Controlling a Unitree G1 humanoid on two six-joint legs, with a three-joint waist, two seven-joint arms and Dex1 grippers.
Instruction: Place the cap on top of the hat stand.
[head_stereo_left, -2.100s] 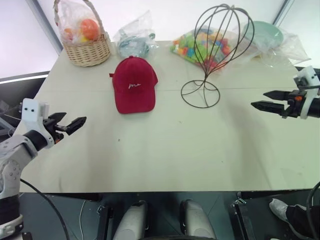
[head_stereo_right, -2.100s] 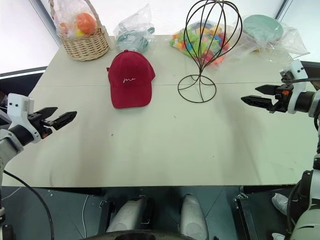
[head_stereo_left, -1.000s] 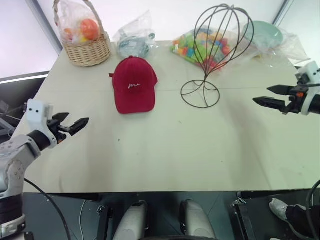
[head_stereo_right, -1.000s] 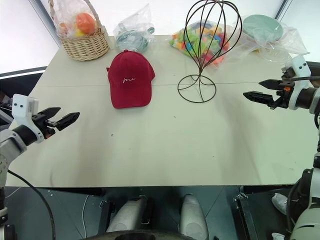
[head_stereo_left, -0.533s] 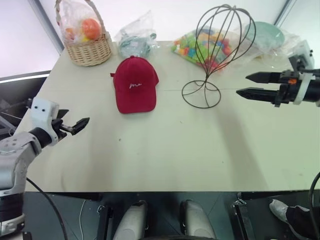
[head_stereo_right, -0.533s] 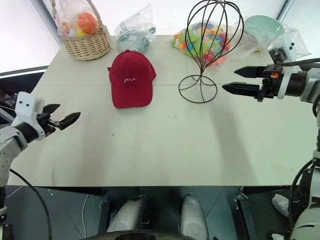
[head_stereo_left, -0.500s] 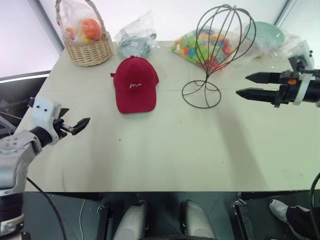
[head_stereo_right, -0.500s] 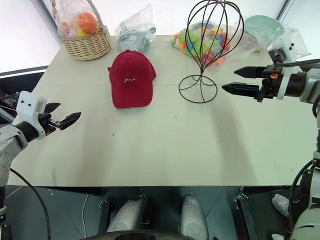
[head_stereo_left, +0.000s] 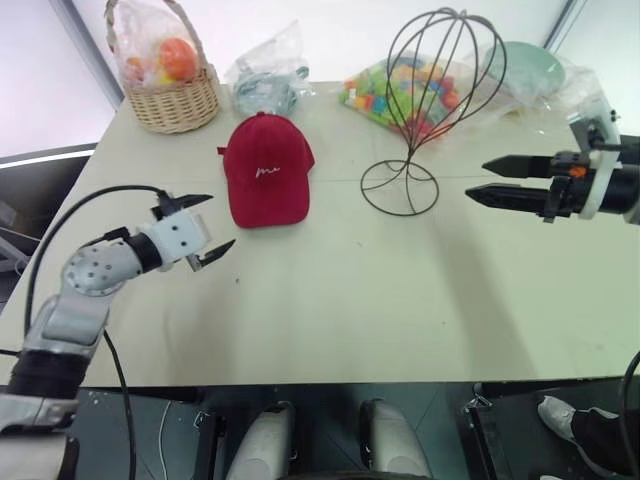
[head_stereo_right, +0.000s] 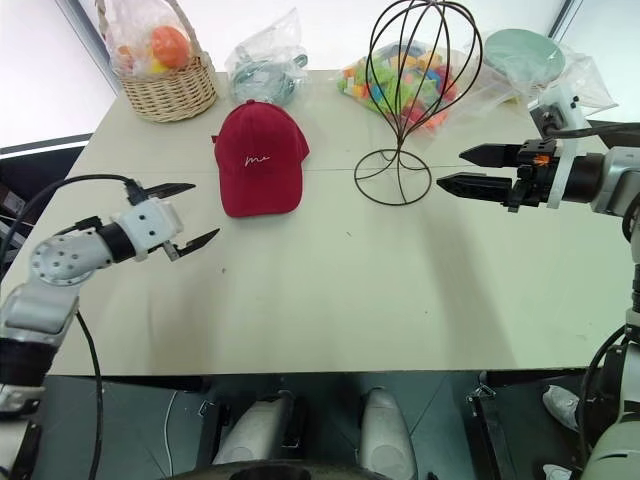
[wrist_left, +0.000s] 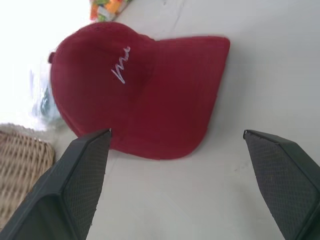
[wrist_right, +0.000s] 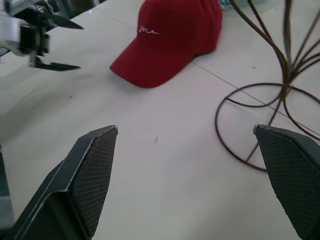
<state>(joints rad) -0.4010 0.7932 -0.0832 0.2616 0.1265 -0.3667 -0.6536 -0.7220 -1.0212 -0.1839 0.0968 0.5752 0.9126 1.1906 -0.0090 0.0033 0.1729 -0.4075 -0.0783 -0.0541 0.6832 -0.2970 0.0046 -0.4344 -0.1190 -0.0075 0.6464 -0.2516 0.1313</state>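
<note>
My left gripper (head_stereo_left: 197, 228) hangs over the table (head_stereo_left: 330, 300) just short of the cap (head_stereo_left: 265, 170), fingers spread wide, nothing between them; the wrist view looks along both fingers at the brim end. Wicker basket (head_stereo_left: 170, 85) with bagged fruit sits at the far left corner, a clear bag (head_stereo_left: 268, 80) beside it. The cap lies flat, crown toward the far edge, brim toward me, white script facing up, well apart from the hat stand (head_stereo_left: 425, 110). The stand is upright near table centre, its cage top bare, a bag of coloured blocks (head_stereo_left: 390, 95) behind it. My right gripper (head_stereo_left: 500, 180) hovers near the stand's right side, fingers wide apart and empty. Risks as I judge them: pinching only the soft brim edge could let the cap fold or slide away on the smooth top; the stand is light wire on a small spiral base, so a bump from the right fingers or an off-centre drop could tip it or leave the cap hanging crooked.
</note>
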